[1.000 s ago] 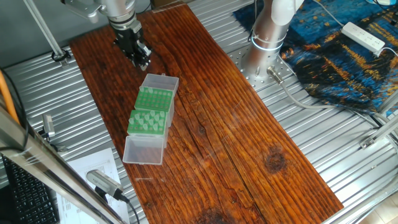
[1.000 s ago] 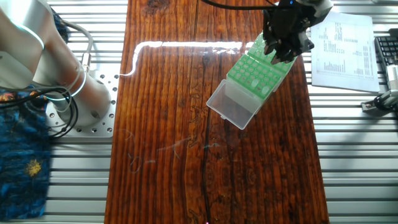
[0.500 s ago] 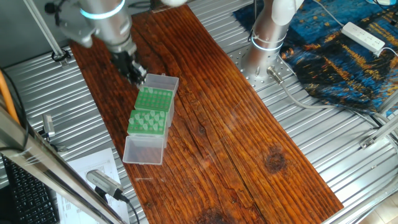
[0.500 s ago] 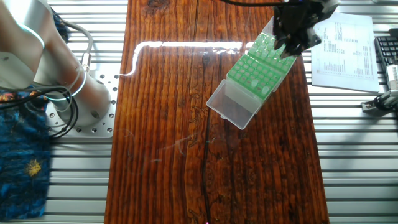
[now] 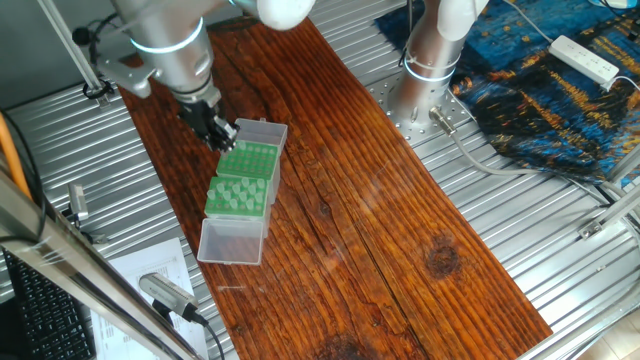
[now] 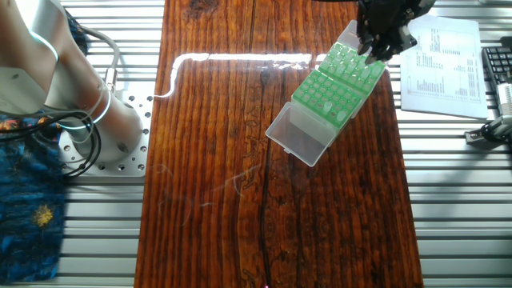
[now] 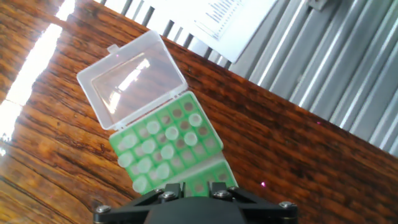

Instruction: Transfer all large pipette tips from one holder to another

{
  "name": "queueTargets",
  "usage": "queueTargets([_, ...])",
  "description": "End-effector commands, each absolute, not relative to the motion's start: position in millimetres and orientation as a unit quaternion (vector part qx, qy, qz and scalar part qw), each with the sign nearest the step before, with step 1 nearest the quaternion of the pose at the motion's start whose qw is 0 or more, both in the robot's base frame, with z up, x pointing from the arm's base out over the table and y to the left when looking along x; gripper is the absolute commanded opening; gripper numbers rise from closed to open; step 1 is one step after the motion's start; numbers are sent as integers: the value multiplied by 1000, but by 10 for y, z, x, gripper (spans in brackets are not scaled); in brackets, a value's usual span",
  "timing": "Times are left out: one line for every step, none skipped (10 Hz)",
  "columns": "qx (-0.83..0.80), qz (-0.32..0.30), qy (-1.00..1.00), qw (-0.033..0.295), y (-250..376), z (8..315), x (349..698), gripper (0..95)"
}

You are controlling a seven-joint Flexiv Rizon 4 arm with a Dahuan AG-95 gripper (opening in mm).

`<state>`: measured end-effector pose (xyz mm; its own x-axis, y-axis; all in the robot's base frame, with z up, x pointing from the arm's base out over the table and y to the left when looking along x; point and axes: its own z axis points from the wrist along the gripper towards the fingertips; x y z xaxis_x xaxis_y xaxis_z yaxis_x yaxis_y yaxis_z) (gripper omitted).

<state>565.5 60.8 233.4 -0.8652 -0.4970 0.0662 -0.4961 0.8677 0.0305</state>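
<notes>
Two green racks lie end to end on the wooden board. The nearer rack [image 5: 238,197] holds the large pipette tips [image 5: 240,193], pale cones standing in rows, also seen as tips [image 7: 163,151] in the hand view. The farther rack [image 5: 249,159] shows bare holes. My gripper [image 5: 218,132] hangs at the far left corner of the bare rack, just above it. In the other fixed view the gripper [image 6: 378,50] is over the rack's [image 6: 334,86] upper right end. In the hand view the gripper [image 7: 193,186] shows a gap with only green rack [image 7: 204,177] behind it.
Each rack has a clear hinged lid lying open: one lid [image 5: 259,131] beside my gripper, the other lid [image 5: 231,241] at the near end. A printed sheet [image 6: 438,60] lies off the board beside the racks. The arm's base [image 5: 432,62] stands at the back right.
The gripper came down and moved along the board from beyond the far lid to the far corner of the bare rack. Racks, lids and tips stayed put.
</notes>
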Motion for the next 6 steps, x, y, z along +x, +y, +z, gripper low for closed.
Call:
queueTargets([272,-11,-962,36,633,2261,5644,0])
queueTargets([281,-16,-959,34,637,2221,5617,0])
queueTargets([285,-24,-958,32,650,2176,5586,190])
queueTargets([286,-25,-958,30,684,2112,5540,190])
queueTargets([290,-24,-956,31,719,2084,5532,190])
queueTargets([297,-23,-954,31,736,2074,5544,190])
